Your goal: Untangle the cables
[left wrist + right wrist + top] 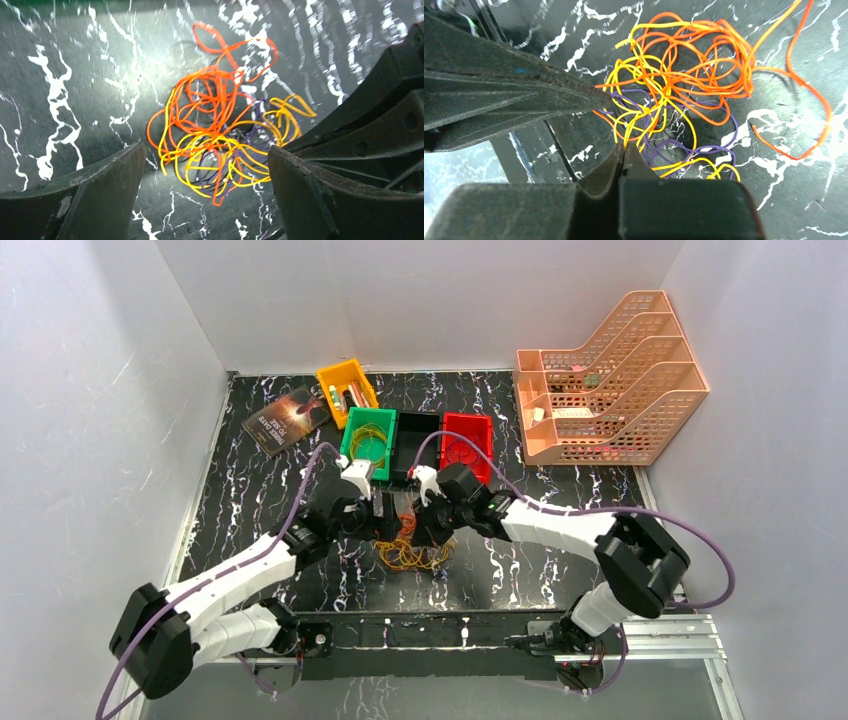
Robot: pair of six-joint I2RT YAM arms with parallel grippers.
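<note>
The cables (412,556) are a tangle of thin yellow, orange, red and purple loops lying on the black marbled table between both grippers. In the left wrist view the tangle (215,100) lies just ahead of my left gripper (206,148), whose jaws are wide open on either side of its near edge, holding nothing. In the right wrist view my right gripper (624,150) is shut, with a yellow strand of the tangle (704,80) running into its tips. From above, the left gripper (385,525) and the right gripper (428,532) are close together over the tangle.
Behind the arms stand a green bin (349,440) with yellow loops, a black bin (415,445), a red bin (466,422) with red loops, and a yellow bin (347,390). A book (290,418) lies at back left. A peach file rack (610,380) stands at back right.
</note>
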